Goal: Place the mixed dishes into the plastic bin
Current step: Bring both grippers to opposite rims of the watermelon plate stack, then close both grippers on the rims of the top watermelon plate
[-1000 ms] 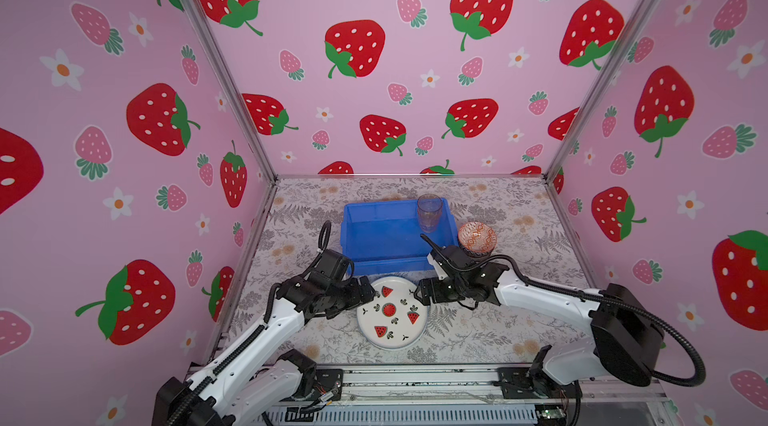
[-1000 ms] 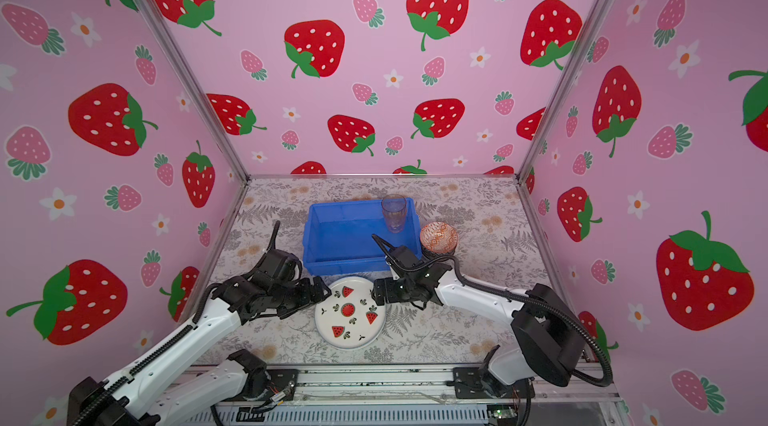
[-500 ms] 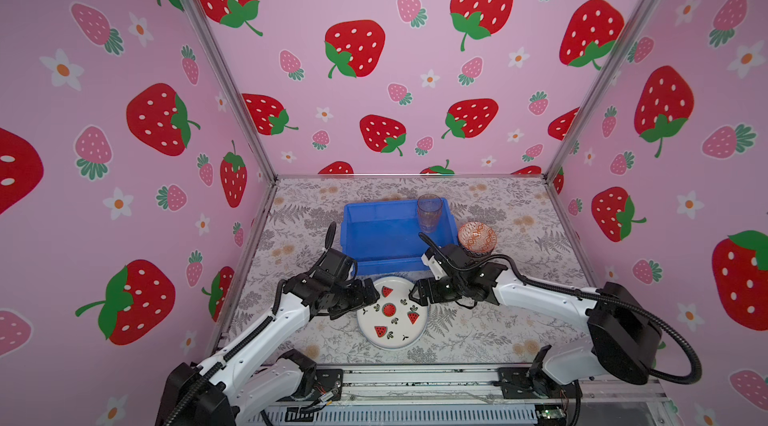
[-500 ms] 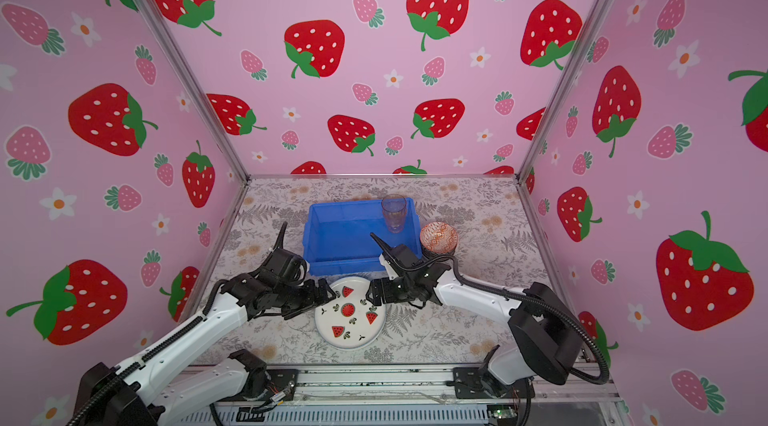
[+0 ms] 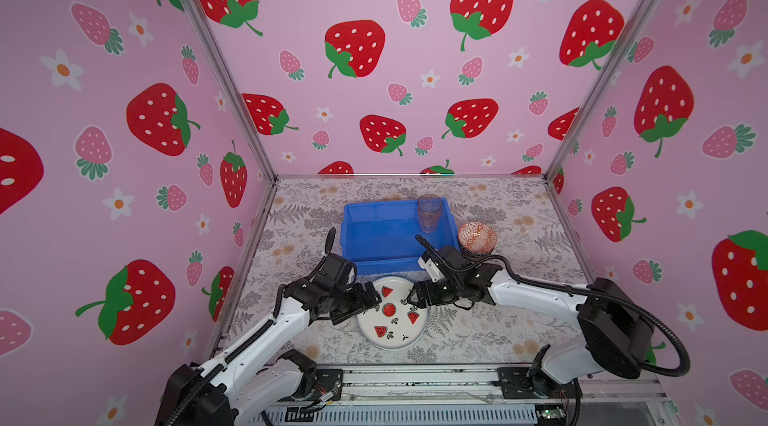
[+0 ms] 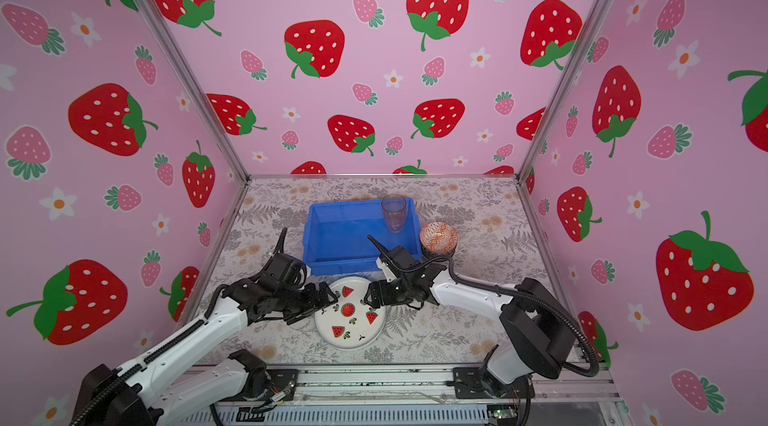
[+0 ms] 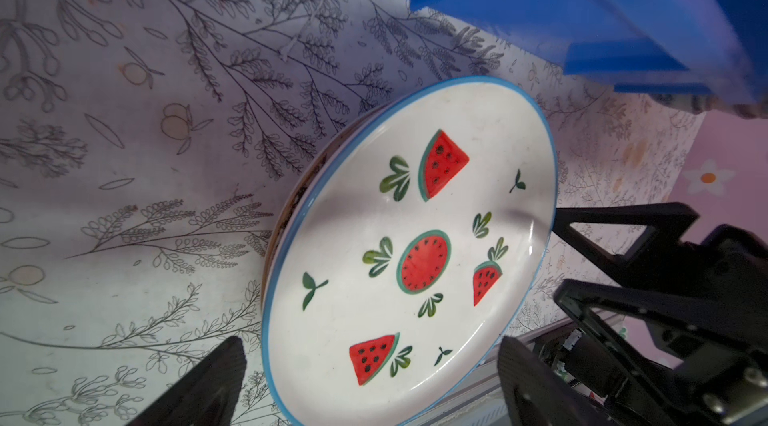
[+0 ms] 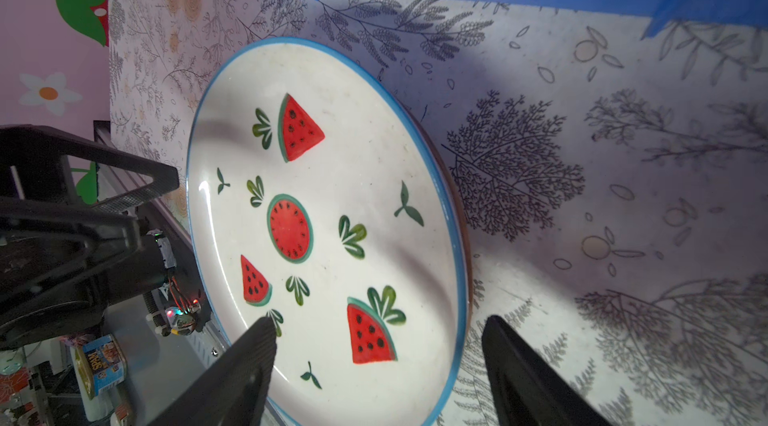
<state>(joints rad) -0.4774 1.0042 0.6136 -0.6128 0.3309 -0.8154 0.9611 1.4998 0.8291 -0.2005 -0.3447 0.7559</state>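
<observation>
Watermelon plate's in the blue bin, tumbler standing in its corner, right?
No: the watermelon plate lies on the table in front of the blue bin, as both top views show. The tumbler does stand in the bin's corner.

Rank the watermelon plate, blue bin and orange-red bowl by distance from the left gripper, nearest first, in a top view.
1. Watermelon plate, beside the left gripper.
2. Blue bin, just behind.
3. Orange-red bowl, past the bin's right wall.
</observation>
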